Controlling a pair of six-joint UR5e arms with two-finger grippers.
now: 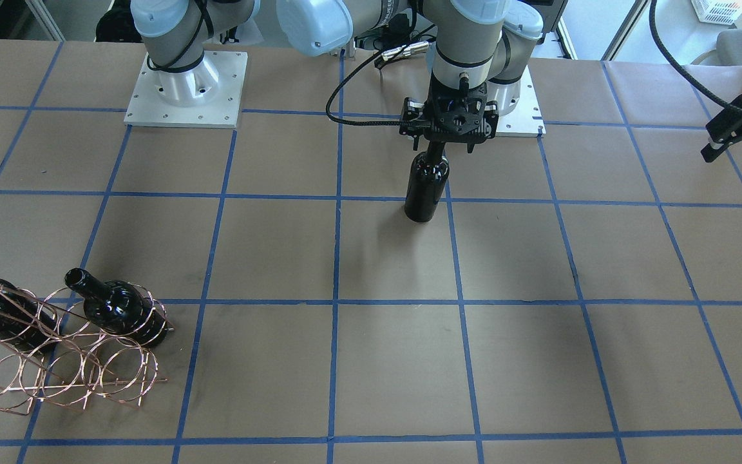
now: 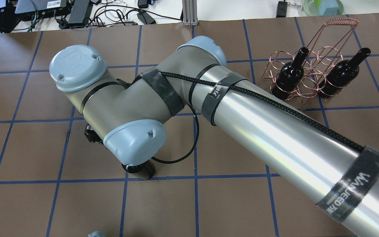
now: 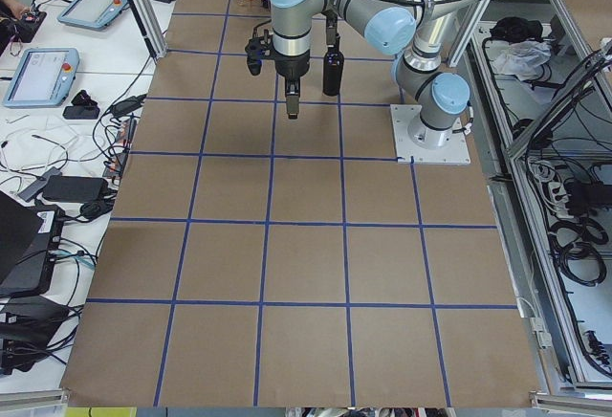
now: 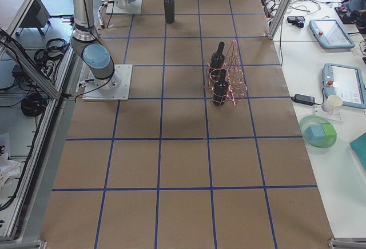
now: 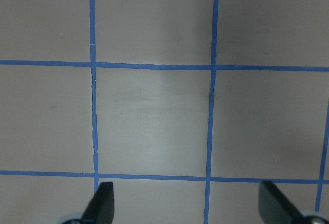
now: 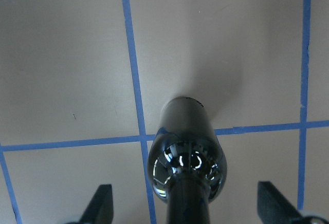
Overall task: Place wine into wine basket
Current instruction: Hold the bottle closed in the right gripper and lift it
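A dark wine bottle (image 1: 427, 187) stands upright on the table, also seen in the right wrist view (image 6: 186, 152). My right gripper (image 1: 446, 132) hangs over it, open, its fingers (image 6: 103, 203) wide on either side of the neck without touching it. The copper wine basket (image 1: 55, 367) sits far off at the table's right end (image 2: 311, 56) and holds two more bottles (image 2: 290, 77) (image 2: 341, 74). My left gripper (image 5: 187, 203) is open and empty above bare table, off to the side (image 1: 741, 138).
The right arm's long silver link (image 2: 275, 131) stretches across the middle of the table, reaching into the left half. Blue tape lines grid the brown table (image 1: 397, 361). Cables and devices lie beyond the far edge (image 2: 77, 13).
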